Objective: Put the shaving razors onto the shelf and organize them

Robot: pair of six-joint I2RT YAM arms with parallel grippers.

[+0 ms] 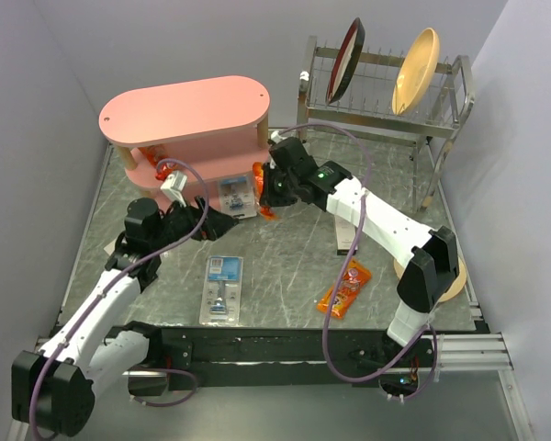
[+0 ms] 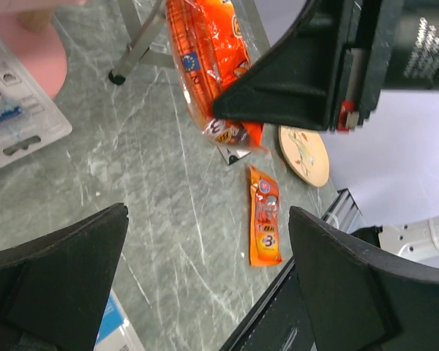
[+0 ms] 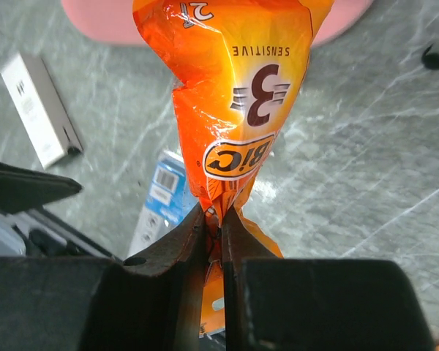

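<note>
The pink shelf [image 1: 184,110] stands at the back left. My right gripper [image 1: 274,188] is shut on an orange BIC 3 razor packet [image 3: 241,110] and holds it in the air by the shelf's right end; the packet also shows in the left wrist view [image 2: 205,58]. A second orange BIC packet [image 1: 344,288] lies flat on the table. One clear blister razor pack [image 1: 221,288] lies flat in front. Another blister pack [image 1: 236,195] lies at the shelf's foot. My left gripper [image 1: 222,220] is open and empty, just left of the held packet.
A metal dish rack [image 1: 386,119] at the back right holds a dark plate [image 1: 345,61] and a yellow plate [image 1: 415,70]. A white-and-black box [image 1: 345,241] lies under the right arm. A round patterned disc [image 2: 304,155] lies by the right arm's base. Orange things [image 1: 150,158] sit on the shelf's lower tier.
</note>
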